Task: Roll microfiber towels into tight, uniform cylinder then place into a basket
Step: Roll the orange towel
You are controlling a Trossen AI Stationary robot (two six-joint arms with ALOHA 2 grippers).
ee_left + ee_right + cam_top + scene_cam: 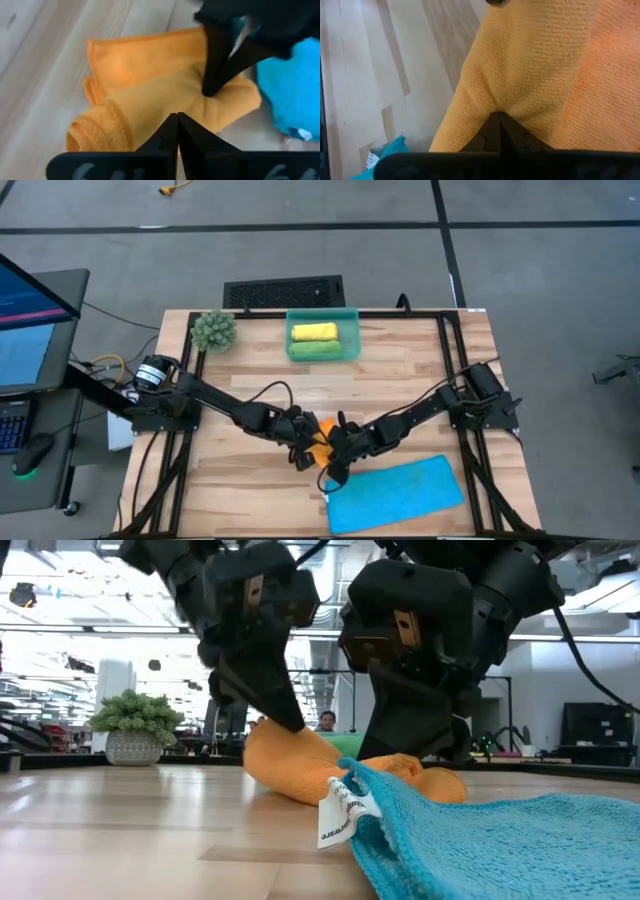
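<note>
The blue towel (395, 493) is laid flat along the desk's (400, 380) near edge, toward the right corner, a white label (338, 816) showing at its corner; just beyond it, near the middle of the desk, the orange towel (319, 442) is bunched in a loose roll; it is under the left gripper (303, 450), whose fingers are pressed together, empty, just above the cloth; the right gripper (340, 455) is closed tight on the same towel from the other side; at the far edge the teal basket (323, 335) is seen holding a yellow roll (313, 331) and a green roll (314, 349); a plant ball (214, 330) is set beside it, toward the far left corner.
</note>
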